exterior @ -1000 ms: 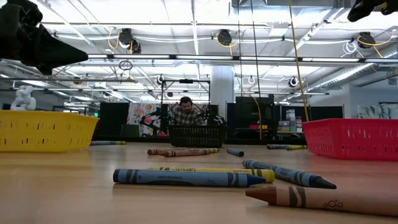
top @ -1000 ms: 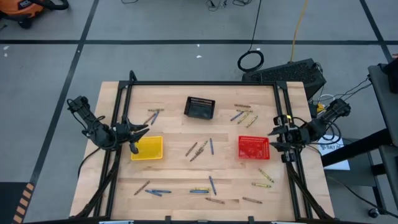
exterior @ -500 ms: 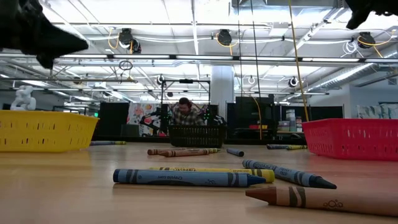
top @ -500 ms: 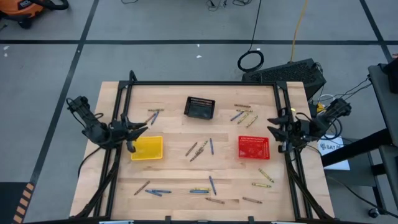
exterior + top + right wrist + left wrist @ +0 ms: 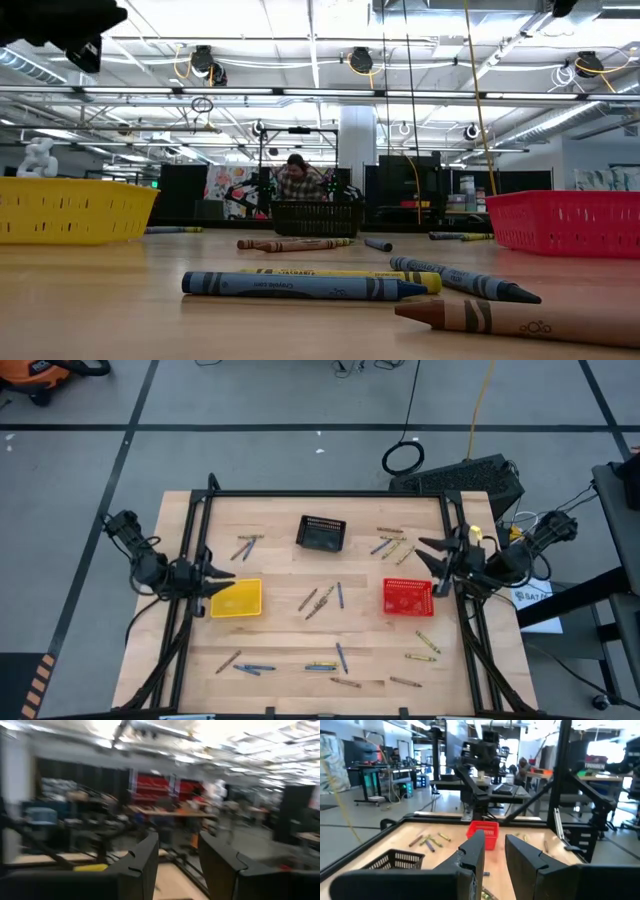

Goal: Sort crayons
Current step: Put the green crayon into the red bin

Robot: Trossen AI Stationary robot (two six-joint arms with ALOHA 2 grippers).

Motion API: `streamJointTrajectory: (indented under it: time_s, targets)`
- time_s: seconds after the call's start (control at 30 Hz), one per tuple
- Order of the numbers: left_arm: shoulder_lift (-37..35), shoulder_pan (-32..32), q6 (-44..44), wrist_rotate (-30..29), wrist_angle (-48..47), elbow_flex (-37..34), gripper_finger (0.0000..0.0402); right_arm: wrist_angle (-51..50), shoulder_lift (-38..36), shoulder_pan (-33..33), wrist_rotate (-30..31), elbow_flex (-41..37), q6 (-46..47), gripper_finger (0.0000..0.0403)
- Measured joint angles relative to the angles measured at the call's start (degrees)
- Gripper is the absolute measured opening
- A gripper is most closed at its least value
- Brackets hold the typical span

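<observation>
A: Both arms sit high at the table's sides. The left gripper (image 5: 222,579) hangs spread and empty beside the yellow basket (image 5: 241,598), and the right gripper (image 5: 428,558) is parted too, above the red basket (image 5: 407,597).

B: And the crayons (image 5: 321,600) lie scattered across the table, none in a basket.

A: Risk? Crayons lying touching; I'd say a pinch could grab two colours together or roll one away.
</observation>
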Motion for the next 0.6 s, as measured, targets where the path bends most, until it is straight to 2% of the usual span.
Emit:
streamJointTrajectory:
  time_s: [0.07, 0.33, 0.43, 0.6]
  targets:
    - [2.17, 0.31, -0.03, 0.35, -0.08, 1.18, 0.0082, -0.57, 1.27, -0.67, 1.67, 1.66, 0.12, 0.0125]
    - [12.79, 5.01, 0.02, 5.63, -0.8, 8.37, 0.0082, -3.04, 2.62, -3.71, 1.65, 5.25, 0.07, 0.0125]
    - [16.3, 7.82, 0.02, 6.85, -5.16, 11.23, 0.0082, -3.23, 2.65, -5.29, 1.89, 5.29, 0.33, 0.0125]
    - [20.27, 13.59, -0.03, 10.04, -8.23, 13.69, 0.0082, -5.58, 2.62, -8.17, 6.17, 5.29, 1.43, 0.0125]
